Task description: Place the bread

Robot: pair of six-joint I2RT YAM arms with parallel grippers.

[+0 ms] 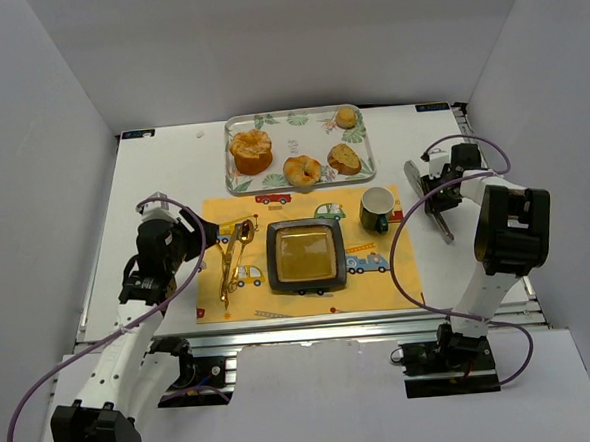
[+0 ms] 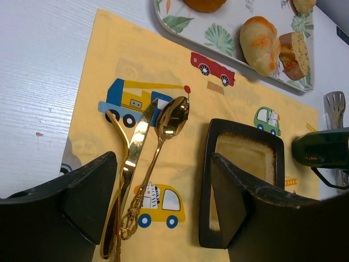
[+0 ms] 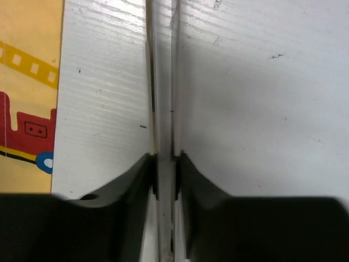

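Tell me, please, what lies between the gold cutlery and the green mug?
The dark square plate sits between the gold cutlery and the green mug, on the yellow placemat; the top external view shows this plainly.

No words, numbers, brand names or labels can be read in any of the views. The placemat (image 1: 389,280) on the worktop carries only cartoon vehicle pictures, and the tray (image 1: 315,140) only leaf prints.
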